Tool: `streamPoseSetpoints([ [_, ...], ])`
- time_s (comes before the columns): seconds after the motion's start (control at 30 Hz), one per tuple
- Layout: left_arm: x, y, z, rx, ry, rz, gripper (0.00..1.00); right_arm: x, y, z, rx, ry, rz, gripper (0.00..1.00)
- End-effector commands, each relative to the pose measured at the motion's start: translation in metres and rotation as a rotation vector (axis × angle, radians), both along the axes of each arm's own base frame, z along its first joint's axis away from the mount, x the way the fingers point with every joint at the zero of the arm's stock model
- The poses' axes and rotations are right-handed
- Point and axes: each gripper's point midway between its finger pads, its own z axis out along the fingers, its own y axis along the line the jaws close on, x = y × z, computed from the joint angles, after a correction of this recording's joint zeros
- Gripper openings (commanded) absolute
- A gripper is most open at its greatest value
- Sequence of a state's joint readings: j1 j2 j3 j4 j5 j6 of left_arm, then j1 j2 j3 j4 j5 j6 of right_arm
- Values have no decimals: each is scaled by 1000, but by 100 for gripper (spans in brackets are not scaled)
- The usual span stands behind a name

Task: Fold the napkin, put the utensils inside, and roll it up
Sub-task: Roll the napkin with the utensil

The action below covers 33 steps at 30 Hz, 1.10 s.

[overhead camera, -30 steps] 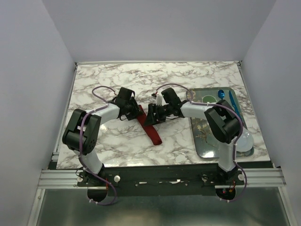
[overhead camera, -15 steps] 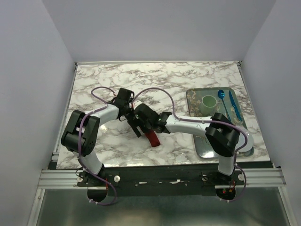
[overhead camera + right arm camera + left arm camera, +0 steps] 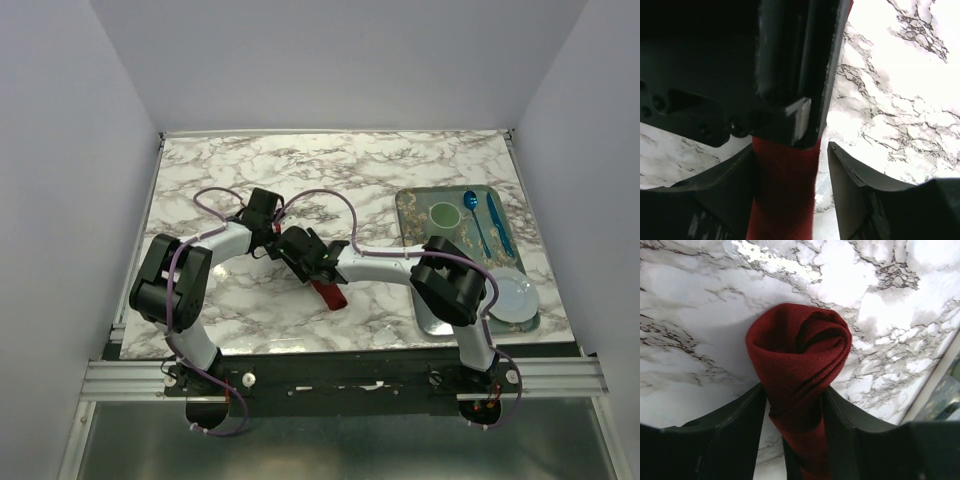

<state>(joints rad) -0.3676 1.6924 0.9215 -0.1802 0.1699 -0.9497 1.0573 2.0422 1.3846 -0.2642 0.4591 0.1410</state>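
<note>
The dark red napkin [image 3: 797, 347] lies rolled into a tight tube on the marble table, and its spiral end faces the left wrist camera. My left gripper [image 3: 794, 390] is shut on the roll, with a finger pressed to each side. My right gripper [image 3: 792, 150] straddles the same roll [image 3: 782, 185] right in front of the left one. Its left finger touches the cloth and its right finger [image 3: 850, 185] stands apart from it. From above, only a short red end [image 3: 328, 292] shows below the two grippers [image 3: 272, 235] [image 3: 305, 255]. Any utensils inside the roll are hidden.
A metal tray [image 3: 405, 200] stands at the right with a green cup [image 3: 443, 214], a blue spoon [image 3: 472, 205] and another blue piece of cutlery [image 3: 497, 220]. A white plate [image 3: 512, 295] lies at its near end. The right forearm [image 3: 375, 265] spans from the tray side to the napkin.
My right arm has swung left and slightly nearer along the napkin, up against the left gripper. Its jaws widened, then narrowed around the roll. Less of the red cloth shows from above.
</note>
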Motion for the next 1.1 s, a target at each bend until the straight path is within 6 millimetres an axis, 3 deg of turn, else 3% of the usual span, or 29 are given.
streamPoseSetpoints([
  [0.0,-4,3,7,-12,-13,-2,66,-2,-4,-8,30,57,-12,55],
  [0.1,0,9,12,-8,-23,5,76,-7,-2,-7,140,155,5,35],
  [0.13,0,10,13,-8,-26,5,78,-14,1,-10,188,215,35,33],
  [0.2,3,15,17,-20,-32,14,82,-9,-3,-7,266,269,16,30],
  [0.23,4,14,20,-29,-43,14,83,-15,5,-4,332,327,55,30],
  [0.27,5,16,24,-35,-51,15,83,-12,-2,-5,380,371,39,31],
  [0.33,6,16,28,-38,-62,13,84,-19,4,1,494,479,83,31],
  [0.43,7,9,36,-83,-91,7,85,-13,0,-1,599,597,76,32],
  [0.53,6,1,36,-111,-87,-11,86,-23,0,0,689,738,110,34],
  [0.87,6,-15,7,-73,-17,-32,84,-22,1,-6,845,910,140,37],
  [1.0,2,-5,-11,4,31,-20,72,-20,0,-3,844,894,144,42],
  [1.07,0,-3,-10,6,19,-14,67,-17,-3,-3,828,866,125,49],
])
